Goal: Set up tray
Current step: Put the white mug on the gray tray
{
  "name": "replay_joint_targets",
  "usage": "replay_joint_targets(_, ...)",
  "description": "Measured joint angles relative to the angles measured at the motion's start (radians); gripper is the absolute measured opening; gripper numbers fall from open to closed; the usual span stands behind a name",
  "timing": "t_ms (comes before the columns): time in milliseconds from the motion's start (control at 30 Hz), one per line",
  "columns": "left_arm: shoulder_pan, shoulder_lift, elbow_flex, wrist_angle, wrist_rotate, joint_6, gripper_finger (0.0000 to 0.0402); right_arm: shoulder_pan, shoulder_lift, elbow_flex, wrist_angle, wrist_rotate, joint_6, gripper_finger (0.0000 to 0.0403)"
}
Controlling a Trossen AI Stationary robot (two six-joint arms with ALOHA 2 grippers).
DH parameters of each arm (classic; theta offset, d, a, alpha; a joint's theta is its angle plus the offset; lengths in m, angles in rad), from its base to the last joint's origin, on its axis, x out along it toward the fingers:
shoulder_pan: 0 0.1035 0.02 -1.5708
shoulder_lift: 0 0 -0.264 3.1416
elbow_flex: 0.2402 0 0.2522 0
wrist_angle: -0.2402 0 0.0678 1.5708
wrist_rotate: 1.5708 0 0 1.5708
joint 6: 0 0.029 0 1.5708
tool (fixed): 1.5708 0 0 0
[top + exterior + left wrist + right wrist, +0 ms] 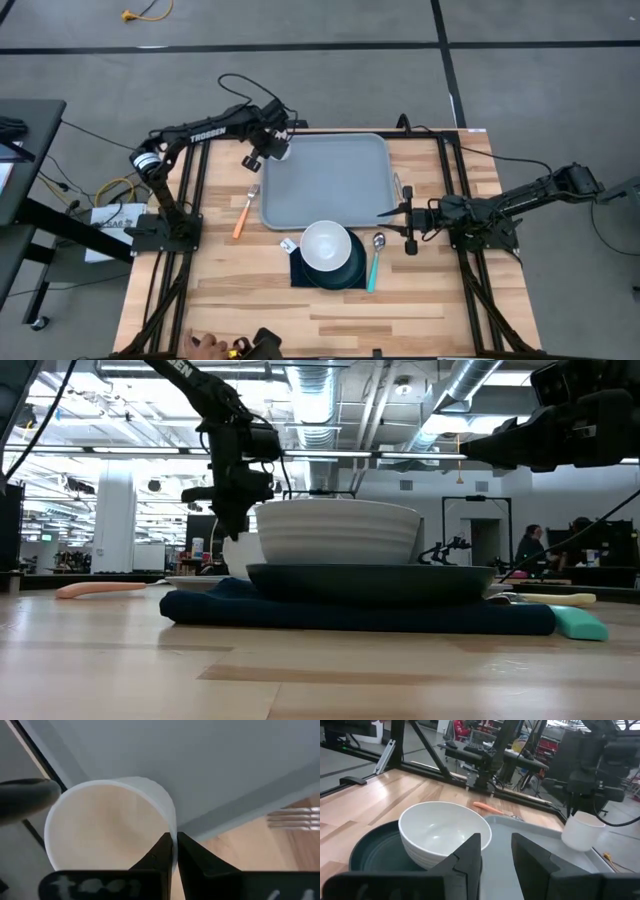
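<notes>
Jaws of the left gripper (270,150) are closed on the rim of a white cup (279,150), holding it over the far left corner of the tray (330,185) in the high view. The tray lies flat on the bench (250,285), and nothing appears to rest on it; the cup seems to be held just above it rather than standing on it. The right gripper (392,212) sits at the tray's right edge with its jaws a little apart and nothing between them. A white bowl (326,245) sits in a dark plate (352,268) on a navy napkin (300,275), just off the tray's near edge. An orange-handled fork (244,212) lies left of the tray; a teal-handled spoon (375,262) lies right of the plate.

Low view: the cup (240,555) hangs from the left gripper (232,525) behind the bowl (335,532); whether its base touches anything cannot be told.

Left wrist view: one finger is inside the cup (107,827) and one outside, pinching its wall. The cup is empty.

Right wrist view: the bowl (445,834) is empty, and the cup (582,831) is over the tray's far side.

Procedure, as judged: lower the cup vertically, keep it level, and release only once its base is seated inside the raised rim, leaving room for the plate and bowl.
</notes>
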Motion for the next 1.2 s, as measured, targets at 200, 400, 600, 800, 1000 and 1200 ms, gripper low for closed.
replay_joint_targets(200, 0.000, 0.000, -0.006, 0.003, -0.009, 0.000, 0.0006, 0.000, 0.000, 0.000, -0.001, 0.000, 0.000, 0.0102)
replay_joint_targets(400, -0.003, 0.000, -0.006, 0.002, -0.006, -0.005, 0.0006, 0.000, 0.000, 0.000, -0.001, 0.000, 0.000, 0.0102)
replay_joint_targets(600, -0.004, 0.000, -0.007, 0.002, -0.002, -0.011, 0.0008, 0.000, 0.000, 0.000, -0.001, 0.000, 0.000, 0.0102)
replay_joint_targets(800, -0.004, 0.000, -0.007, 0.003, -0.003, -0.038, 0.0011, 0.000, 0.000, 0.000, -0.001, 0.000, 0.000, 0.0102)
replay_joint_targets(1000, -0.003, 0.000, -0.007, 0.009, -0.005, -0.051, 0.0011, 0.000, 0.000, 0.000, -0.001, 0.000, 0.000, 0.0102)
replay_joint_targets(1200, -0.003, 0.000, -0.007, 0.030, -0.011, -0.074, 0.0011, 0.000, 0.000, 0.000, -0.001, 0.000, 0.000, 0.0102)
